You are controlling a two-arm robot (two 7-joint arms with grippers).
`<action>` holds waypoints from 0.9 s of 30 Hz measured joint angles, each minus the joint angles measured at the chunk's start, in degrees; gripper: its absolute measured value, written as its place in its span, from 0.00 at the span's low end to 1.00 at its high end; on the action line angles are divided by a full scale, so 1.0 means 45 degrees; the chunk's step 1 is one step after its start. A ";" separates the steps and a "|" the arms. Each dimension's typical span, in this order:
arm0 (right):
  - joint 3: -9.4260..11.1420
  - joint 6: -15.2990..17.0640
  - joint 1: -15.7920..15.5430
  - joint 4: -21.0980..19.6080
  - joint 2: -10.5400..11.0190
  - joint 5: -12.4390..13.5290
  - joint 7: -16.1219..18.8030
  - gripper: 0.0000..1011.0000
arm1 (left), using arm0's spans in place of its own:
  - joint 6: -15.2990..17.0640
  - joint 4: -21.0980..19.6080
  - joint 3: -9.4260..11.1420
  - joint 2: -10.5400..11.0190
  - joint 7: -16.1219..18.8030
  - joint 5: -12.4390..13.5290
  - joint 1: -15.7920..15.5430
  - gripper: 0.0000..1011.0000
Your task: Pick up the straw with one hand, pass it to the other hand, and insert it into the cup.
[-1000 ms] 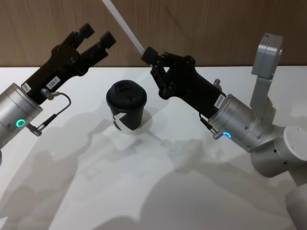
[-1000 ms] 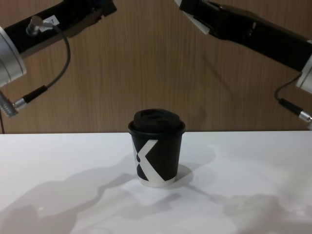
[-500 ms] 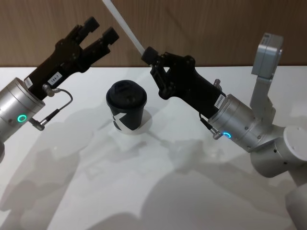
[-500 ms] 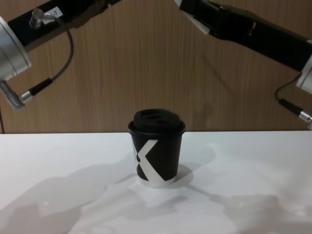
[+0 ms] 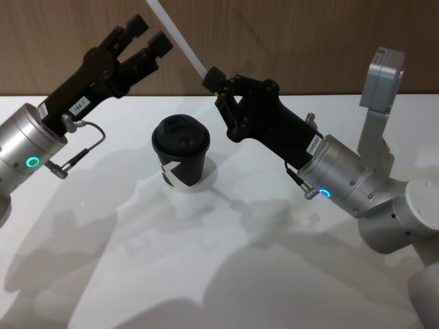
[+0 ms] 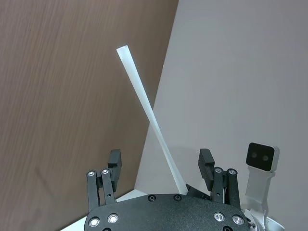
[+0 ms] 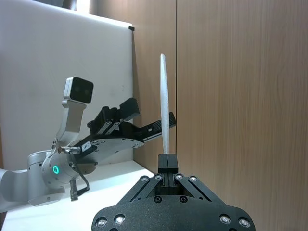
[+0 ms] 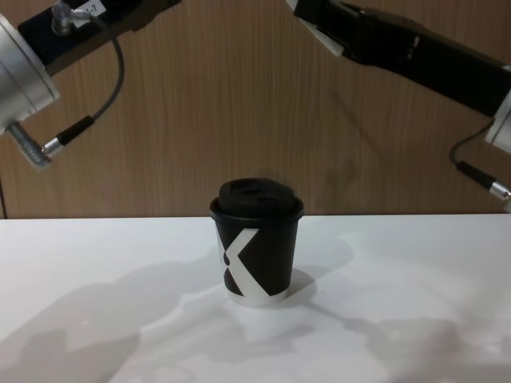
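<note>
Wood-panel wall [image 5: 309, 41] behind white table [image 5: 206, 274]. Black right gripper [image 5: 212, 78] aloft, fingers clamped on lower end of thin white translucent straw [image 5: 176, 38]. Black left gripper [image 5: 149, 34] aloft beside straw, fingers spread. Black lidded paper cup [image 5: 182, 152] upright on table below. Straw slants up toward robot's left.

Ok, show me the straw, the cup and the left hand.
straw [image 5: 178, 35], head view, middle of the shaft.
cup [image 5: 181, 134], head view, top of its domed lid.
left hand [image 5: 149, 34], head view, midway between its open fingertips.
</note>
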 joint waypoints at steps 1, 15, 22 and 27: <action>0.0000 0.0000 0.0000 0.0000 0.0000 0.0000 0.0000 0.00 | -0.0004 0.0044 0.0015 -0.0007 -0.0042 -0.0026 -0.0038 0.99; 0.0000 0.0000 0.0000 0.0000 0.0000 0.0001 0.0000 0.00 | 0.0049 0.0834 0.0296 -0.0222 -0.0569 -0.0418 -0.0666 0.99; -0.0001 0.0000 0.0000 0.0000 -0.0001 0.0000 0.0000 0.00 | 0.0129 0.1319 0.0501 -0.0379 -0.0772 -0.0546 -0.1034 0.99; -0.0001 0.0000 0.0000 0.0000 0.0000 0.0001 0.0000 0.00 | 0.0179 0.1620 0.0648 -0.0486 -0.0930 -0.0610 -0.1277 0.99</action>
